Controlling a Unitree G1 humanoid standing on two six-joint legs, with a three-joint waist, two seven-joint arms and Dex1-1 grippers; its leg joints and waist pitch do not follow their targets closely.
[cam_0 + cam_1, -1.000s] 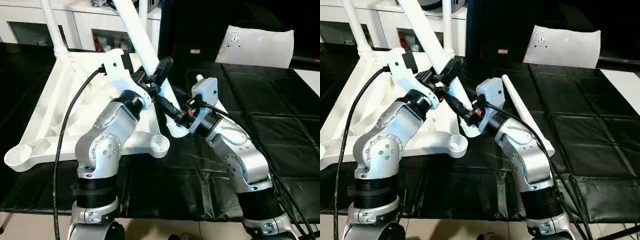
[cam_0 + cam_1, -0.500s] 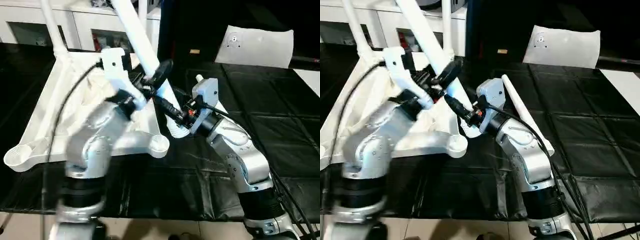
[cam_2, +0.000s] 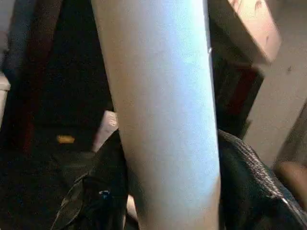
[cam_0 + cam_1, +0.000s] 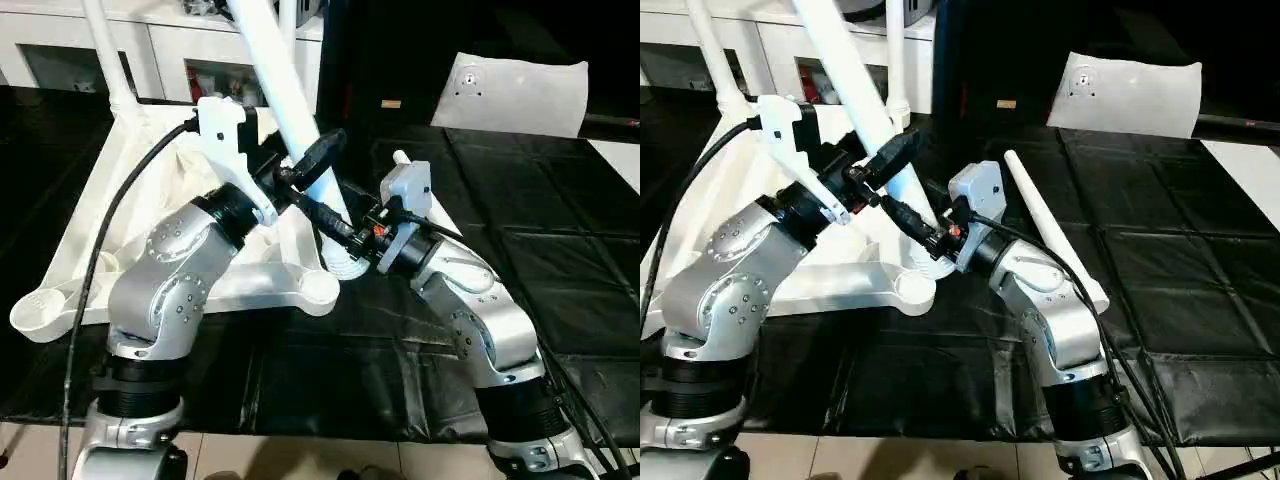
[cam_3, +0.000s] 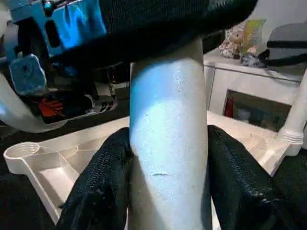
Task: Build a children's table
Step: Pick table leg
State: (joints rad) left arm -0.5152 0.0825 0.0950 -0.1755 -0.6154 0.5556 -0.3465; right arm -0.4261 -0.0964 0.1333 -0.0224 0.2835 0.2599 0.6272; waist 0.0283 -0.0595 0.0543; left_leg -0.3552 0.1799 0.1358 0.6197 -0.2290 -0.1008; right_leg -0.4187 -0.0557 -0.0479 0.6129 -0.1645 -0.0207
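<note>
The white tabletop point(image 4: 150, 160) lies upside down on the black cloth, ribs up. Two legs stand upright in its far sockets point(image 4: 105, 50) point(image 4: 895, 50). A third leg point(image 4: 275, 70) leans steeply, its ribbed lower end low beside the near right corner socket point(image 4: 320, 288). My left gripper point(image 4: 312, 165) is shut on this leg halfway up; its fingers point(image 3: 249, 187) press both sides. My right gripper point(image 4: 335, 225) is shut on the same leg just below, with black fingers point(image 5: 100, 187) hugging it. A fourth leg point(image 4: 1050, 225) lies loose on the cloth behind my right forearm.
A white pillow-like block point(image 4: 520, 90) rests at the back right. White cabinets point(image 4: 180, 50) stand behind the table. Black cables run along both forearms. The cloth's front edge point(image 4: 330, 435) is close to my body.
My left arm swung its elbow out to the left and lower, and its fingers closed in on the leaning leg. The right arm and the leg held their place.
</note>
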